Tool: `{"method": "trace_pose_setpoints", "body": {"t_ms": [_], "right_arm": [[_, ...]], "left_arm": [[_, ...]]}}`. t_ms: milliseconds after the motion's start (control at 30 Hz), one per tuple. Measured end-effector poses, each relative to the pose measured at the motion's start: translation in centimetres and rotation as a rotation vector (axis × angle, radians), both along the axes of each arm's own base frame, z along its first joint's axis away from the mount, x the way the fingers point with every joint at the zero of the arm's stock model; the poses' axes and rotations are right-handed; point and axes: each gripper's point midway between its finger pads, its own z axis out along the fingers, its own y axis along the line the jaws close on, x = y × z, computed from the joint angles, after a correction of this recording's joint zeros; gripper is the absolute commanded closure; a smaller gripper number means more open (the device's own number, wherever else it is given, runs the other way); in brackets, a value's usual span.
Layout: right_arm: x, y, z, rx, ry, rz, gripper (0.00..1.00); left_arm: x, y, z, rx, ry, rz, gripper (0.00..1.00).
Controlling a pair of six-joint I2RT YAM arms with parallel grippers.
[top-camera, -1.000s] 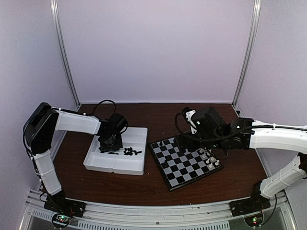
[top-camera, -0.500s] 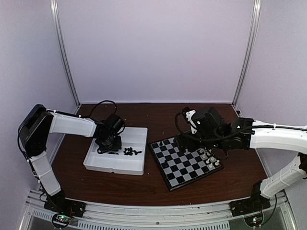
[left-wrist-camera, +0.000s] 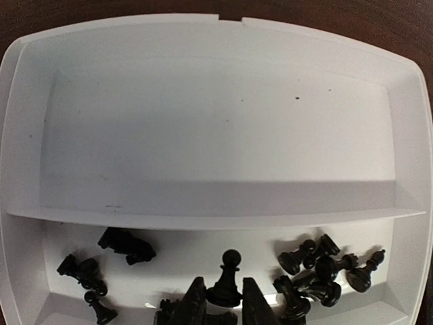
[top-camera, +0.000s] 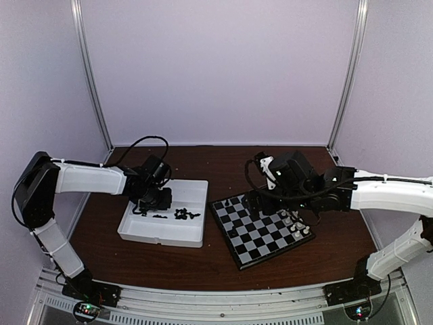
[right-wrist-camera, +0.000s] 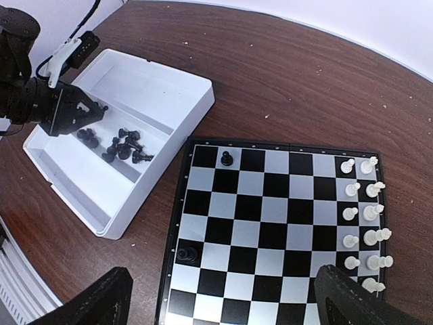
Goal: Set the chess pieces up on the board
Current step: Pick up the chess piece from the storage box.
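Drawn back across the white tray (left-wrist-camera: 203,203), the left jaws clasp an upright black pawn (left-wrist-camera: 225,284) among chess pieces (left-wrist-camera: 318,271) lying in one compartment. Right jaws gape above the board (right-wrist-camera: 270,223).

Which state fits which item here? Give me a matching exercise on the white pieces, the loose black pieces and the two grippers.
1 white pieces
2 loose black pieces
3 left gripper
4 right gripper

A open, above the board
B lying in one tray compartment
C in two rows along one board edge
D straddling an upright black pawn

Pairs: 1-C, 2-B, 3-D, 4-A
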Motion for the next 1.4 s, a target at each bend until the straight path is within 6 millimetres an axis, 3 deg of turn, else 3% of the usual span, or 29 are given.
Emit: {"method": "trace_pose_setpoints", "body": {"t_ms": [233, 467, 633, 867, 1033, 1400], "right_arm": [[0.1, 2.2, -1.6, 0.056, 0.125, 0.046, 0.06], [2.6, 4.4, -2.6, 0.298, 0.317, 0.035, 0.16], [4.4, 7.9, -3.3, 0.409, 0.437, 0.054, 0.24], [5.7, 12.6, -3.9, 0.554, 0.561, 0.098, 0.38], [7.1, 14.4, -4.8, 0.653, 0.639, 0.083, 0.53], [8.2, 16.3, -6.9, 0.742, 0.753, 0.047, 0.56]], "left_arm": [[0.0, -2.7, 1.7, -0.122, -0.056, -0.131, 0.81], [-0.8, -4.7, 2.3, -0.21, -0.085, -0.269, 0.81], [-0.7, -6.7, 3.4, -0.287, -0.135, -0.365, 0.81], [-1.8, -8.1, 3.3, -0.352, -0.165, -0.479, 0.81], [-2.0, -8.9, 3.9, -0.389, -0.197, -0.538, 0.81], [-2.9, -10.0, 4.2, -0.453, -0.21, -0.612, 0.8]]}}
